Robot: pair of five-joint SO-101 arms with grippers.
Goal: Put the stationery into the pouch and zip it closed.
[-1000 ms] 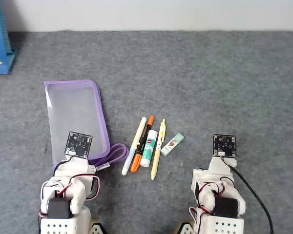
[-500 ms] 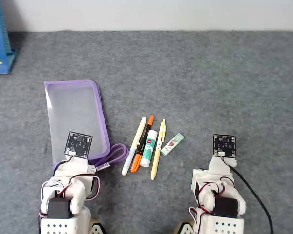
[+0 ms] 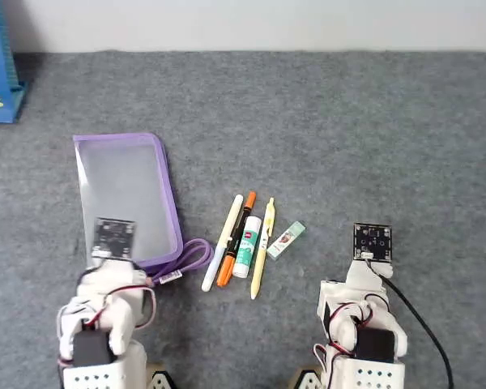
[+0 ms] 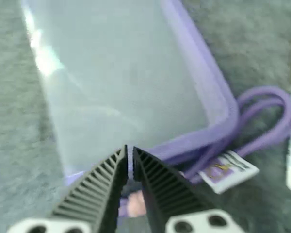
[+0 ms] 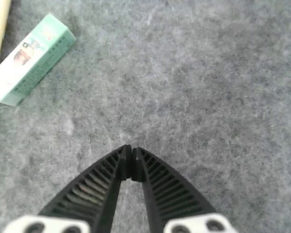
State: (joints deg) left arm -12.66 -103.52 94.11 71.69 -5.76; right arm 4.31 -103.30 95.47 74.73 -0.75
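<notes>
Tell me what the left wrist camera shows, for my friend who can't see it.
The robot's black left hand, shut, hangs over one end of a clear pouch with purple edging, which lies flat on the grey table. Beside that end lie a looped purple strap and a small white tag.

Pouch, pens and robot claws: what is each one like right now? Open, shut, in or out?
Pouch: flat, looks empty, zip unclear.
White pen: loose on mat.
Orange marker: loose on mat.
Glue stick: loose on mat.
Yellow pen: loose on mat.
Green box: loose on mat.
Left gripper: shut, over pouch edge.
Right gripper: shut, empty.
</notes>
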